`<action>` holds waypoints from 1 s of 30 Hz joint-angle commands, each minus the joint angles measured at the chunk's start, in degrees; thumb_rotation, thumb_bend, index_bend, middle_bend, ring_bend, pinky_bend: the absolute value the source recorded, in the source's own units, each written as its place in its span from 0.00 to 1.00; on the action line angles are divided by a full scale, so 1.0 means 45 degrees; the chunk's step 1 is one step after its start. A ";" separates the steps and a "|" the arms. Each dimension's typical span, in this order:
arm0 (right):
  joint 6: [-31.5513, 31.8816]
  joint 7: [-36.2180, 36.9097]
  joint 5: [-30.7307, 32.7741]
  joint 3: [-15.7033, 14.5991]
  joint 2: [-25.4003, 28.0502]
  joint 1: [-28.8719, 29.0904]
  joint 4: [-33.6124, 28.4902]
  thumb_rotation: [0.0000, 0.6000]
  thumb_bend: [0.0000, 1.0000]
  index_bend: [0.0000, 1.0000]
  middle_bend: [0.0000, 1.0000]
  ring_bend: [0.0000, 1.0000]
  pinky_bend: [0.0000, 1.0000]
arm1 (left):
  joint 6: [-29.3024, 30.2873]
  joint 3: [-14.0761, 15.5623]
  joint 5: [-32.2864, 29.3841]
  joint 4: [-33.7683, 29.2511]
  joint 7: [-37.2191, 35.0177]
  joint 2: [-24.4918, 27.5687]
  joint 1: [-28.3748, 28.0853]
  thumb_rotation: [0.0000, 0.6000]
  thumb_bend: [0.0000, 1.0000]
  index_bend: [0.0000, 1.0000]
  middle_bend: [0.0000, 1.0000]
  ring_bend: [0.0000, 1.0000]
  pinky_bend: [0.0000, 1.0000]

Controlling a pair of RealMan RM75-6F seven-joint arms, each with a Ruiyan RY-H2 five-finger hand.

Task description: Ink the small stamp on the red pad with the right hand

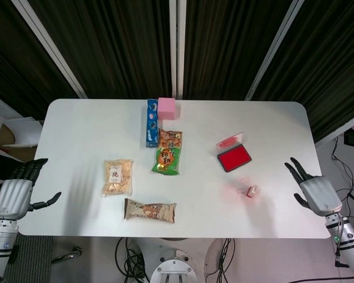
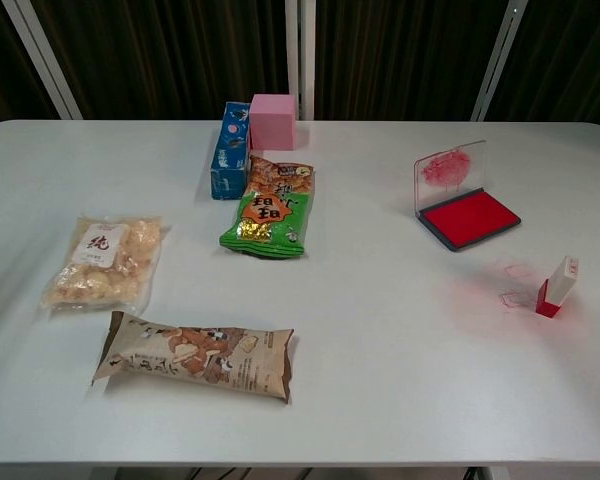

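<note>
Stamp (image 1: 252,190) stands upright on the tabletop (image 1: 76,130), untouched, just inboard of the right robot hand (image 1: 316,193), which hovers empty with fingers spread. Pad (image 1: 234,157) lies beyond the stamp. Best bet: pinch the stamp's body, keep it vertical.

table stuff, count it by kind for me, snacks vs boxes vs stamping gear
Snack bags: 3 (green bag, clear bag of pale pieces, brown bar pack)
Boxes: 2 (blue box, pink box)
Stamping gear: 2 (red ink pad, its lid open, and small stamp)
Total: 7
</note>
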 commanded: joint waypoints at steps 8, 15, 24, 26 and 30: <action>-0.0264 0.0435 -0.3280 -0.1146 -0.1066 0.2209 0.2977 1.00 0.20 0.13 0.18 0.61 0.87 | -0.0073 -0.0013 -0.0109 -0.0232 0.0356 -0.0023 -0.0028 0.49 0.17 0.11 0.14 0.12 0.21; -0.0149 0.1651 -0.3330 -0.1406 -0.2057 0.2589 0.3935 1.00 0.20 0.17 0.19 0.61 0.87 | -0.0189 -0.0030 -0.0147 -0.0273 0.0403 0.0012 -0.0100 0.49 0.17 0.11 0.14 0.12 0.21; -0.0382 0.2582 -0.3278 -0.1742 -0.3216 0.3056 0.5346 1.00 0.20 0.23 0.24 0.61 0.87 | -0.0240 -0.0011 -0.0180 -0.0181 0.0277 0.0034 -0.0111 0.49 0.17 0.11 0.14 0.12 0.21; -0.0335 0.2671 -0.3270 -0.1812 -0.3351 0.3111 0.5566 1.00 0.20 0.24 0.25 0.61 0.87 | -0.0219 0.0002 -0.0200 -0.0155 0.0245 0.0050 -0.0082 0.49 0.17 0.11 0.14 0.12 0.21; -0.0172 0.2819 -0.3175 -0.1858 -0.3572 0.3170 0.5896 1.00 0.20 0.27 0.28 0.61 0.87 | -0.0236 0.0000 -0.0271 -0.0088 0.0161 0.0064 -0.0059 0.50 0.17 0.11 0.14 0.12 0.21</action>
